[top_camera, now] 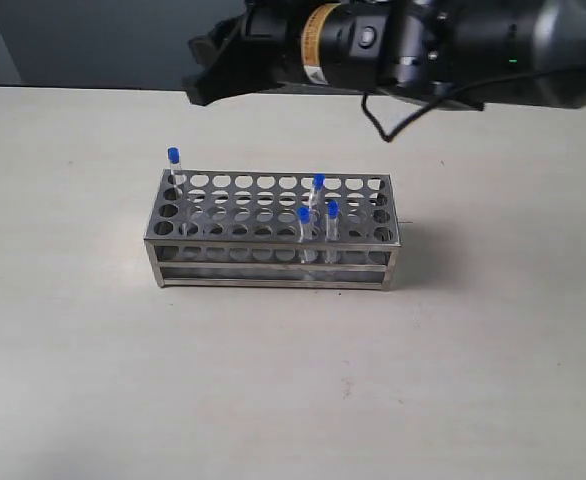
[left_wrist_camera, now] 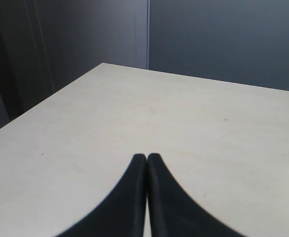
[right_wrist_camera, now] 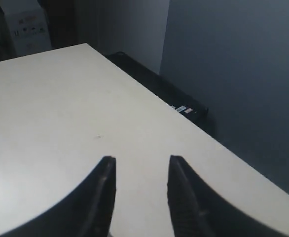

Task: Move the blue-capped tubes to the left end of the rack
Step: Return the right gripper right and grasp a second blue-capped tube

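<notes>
Arm (top_camera: pixel 403 45) aloft, clear of rack (top_camera: pixel 223 268)

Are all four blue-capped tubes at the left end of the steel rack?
No, only one clear blue-capped tube stands there; three others sit right of centre.

Arm (top_camera: pixel 393 45) cut off; blue-capped tubes' (top_camera: pixel 331 225) contents indiscernible

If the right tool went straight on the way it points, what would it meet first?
Probably the table: the open right tool faces nothing else before the table's edge and a dark wall. Depth is unclear.
</notes>
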You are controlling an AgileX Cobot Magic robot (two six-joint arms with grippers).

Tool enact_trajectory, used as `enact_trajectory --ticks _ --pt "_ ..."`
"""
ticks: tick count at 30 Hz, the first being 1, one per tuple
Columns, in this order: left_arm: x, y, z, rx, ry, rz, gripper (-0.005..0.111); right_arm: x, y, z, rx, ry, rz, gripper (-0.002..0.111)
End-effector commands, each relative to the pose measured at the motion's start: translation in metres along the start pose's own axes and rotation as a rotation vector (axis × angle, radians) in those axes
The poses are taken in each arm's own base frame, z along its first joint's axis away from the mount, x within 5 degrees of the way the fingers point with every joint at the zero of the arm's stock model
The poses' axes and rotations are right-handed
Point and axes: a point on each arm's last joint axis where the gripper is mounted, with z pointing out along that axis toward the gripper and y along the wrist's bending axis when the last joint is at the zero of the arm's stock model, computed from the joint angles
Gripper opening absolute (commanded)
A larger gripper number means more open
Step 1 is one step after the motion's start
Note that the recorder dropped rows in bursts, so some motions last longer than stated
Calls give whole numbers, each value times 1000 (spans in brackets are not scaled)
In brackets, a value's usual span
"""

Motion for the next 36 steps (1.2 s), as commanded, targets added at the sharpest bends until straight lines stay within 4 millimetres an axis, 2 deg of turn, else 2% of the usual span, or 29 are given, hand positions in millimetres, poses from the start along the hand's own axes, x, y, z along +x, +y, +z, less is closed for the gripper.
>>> enact_trajectory --ticks 1,6,11,26,36 --pt "0 0 0 -2 -3 -3 1 22 -2 -49 24 65 -5 35" --pt "0 0 0 -2 -3 -3 1 65 -9 -102 45 110 104 35" --pt "0 0 0 -2 -3 -3 1 108 -13 -122 84 124 215 35" --pt "0 0 0 -2 -3 -3 1 142 -9 -100 29 123 285 35" --pt "0 0 0 -2 -3 -3 1 145 -10 -94 16 113 276 35"
